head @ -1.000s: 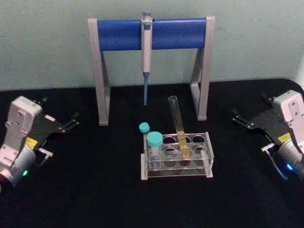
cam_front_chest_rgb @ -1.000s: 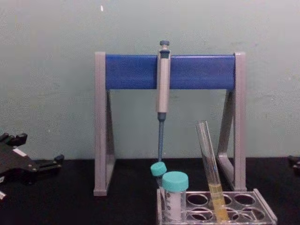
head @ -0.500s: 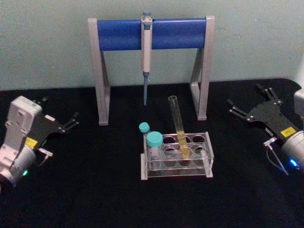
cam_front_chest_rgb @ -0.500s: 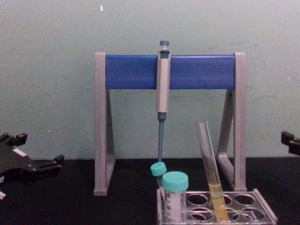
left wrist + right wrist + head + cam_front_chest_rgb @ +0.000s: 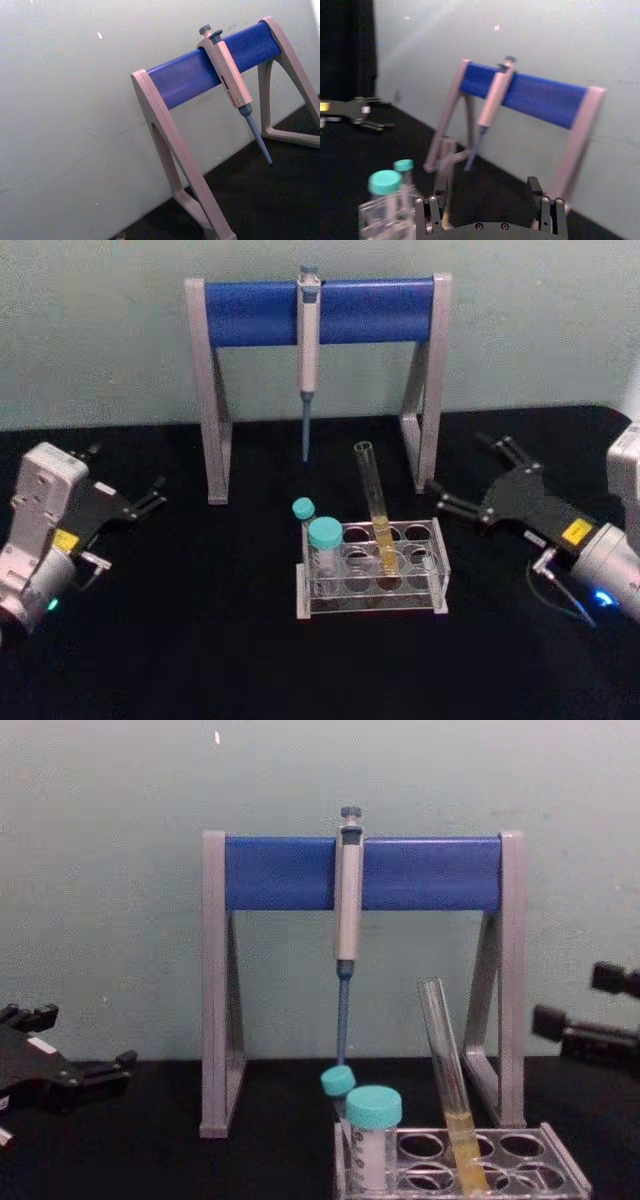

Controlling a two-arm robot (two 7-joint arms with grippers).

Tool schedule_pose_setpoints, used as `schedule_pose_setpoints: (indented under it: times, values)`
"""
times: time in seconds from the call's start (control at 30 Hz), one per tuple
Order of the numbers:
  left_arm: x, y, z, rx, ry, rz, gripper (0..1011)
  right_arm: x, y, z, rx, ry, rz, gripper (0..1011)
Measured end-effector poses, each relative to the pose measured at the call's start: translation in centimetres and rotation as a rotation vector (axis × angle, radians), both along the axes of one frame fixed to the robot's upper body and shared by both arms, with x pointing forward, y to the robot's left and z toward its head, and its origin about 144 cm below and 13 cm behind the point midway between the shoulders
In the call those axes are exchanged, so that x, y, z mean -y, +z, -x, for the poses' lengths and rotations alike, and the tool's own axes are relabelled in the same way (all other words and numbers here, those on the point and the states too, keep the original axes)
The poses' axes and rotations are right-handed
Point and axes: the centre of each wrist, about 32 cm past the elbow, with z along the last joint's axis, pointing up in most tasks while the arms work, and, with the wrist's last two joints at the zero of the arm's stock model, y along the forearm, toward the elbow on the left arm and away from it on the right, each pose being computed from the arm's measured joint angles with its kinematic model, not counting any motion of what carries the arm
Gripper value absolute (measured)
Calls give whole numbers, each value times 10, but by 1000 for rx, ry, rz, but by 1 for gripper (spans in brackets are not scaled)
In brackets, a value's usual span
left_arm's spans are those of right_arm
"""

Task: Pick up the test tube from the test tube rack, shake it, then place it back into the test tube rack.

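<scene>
Both jaws wide open; R gripper point(image 5: 458, 472) nr test tube point(image 5: 376, 502).

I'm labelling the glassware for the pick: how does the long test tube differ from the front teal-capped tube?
The test tube is uncapped; the front teal-capped tube wears a teal cap. The test tube is taller and slimmer; the teal-capped tube is short and wide. The test tube leans and holds yellow liquid; the teal-capped tube stands upright, showing none. Both sit in the test tube rack.
</scene>
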Motion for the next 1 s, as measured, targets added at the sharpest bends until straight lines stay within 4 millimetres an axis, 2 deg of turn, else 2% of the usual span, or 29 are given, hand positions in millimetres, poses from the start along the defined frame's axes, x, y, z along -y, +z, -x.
schedule_pose_setpoints:
  times: [0.33,1.0]
  values:
    - [0,0,0,0,0,0,1002,-17,3,-7,-73,98,22,1000]
    - [0,0,0,0,0,0,1001,-41,6,-33,-168,133,55,1000]
